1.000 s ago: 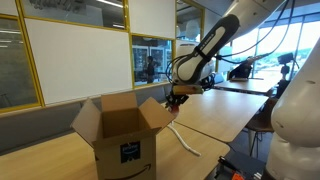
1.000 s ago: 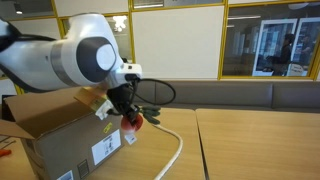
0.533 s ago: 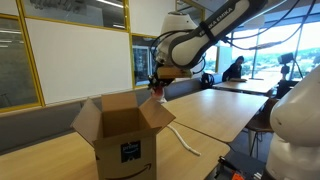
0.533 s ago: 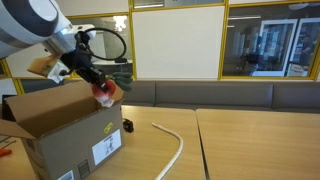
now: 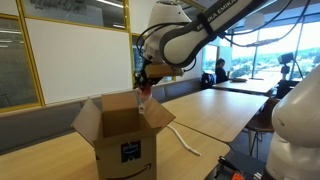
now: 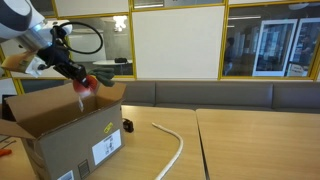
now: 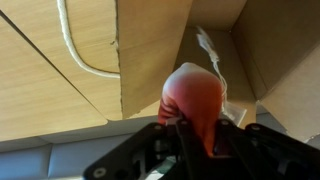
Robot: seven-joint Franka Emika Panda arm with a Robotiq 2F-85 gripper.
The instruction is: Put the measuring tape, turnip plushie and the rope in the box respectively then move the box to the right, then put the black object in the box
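My gripper is shut on the reddish turnip plushie, whose pale end points away from the jaws. In both exterior views the plushie hangs above the open brown box, over the flap nearest the rope. The gripper stands just above the box. The white rope lies curved on the table beside the box, also seen as a rope in the wrist view. A small black object sits by the box's corner. The measuring tape is hidden.
The box stands near the end of a long wooden table. A seam splits the tabletop beyond the rope. Upholstered benches and glass walls run behind. More tables stand farther back.
The arm has carried the plushie up from beside the box, near the rope, to above the box's open top. The rope and box have not moved.
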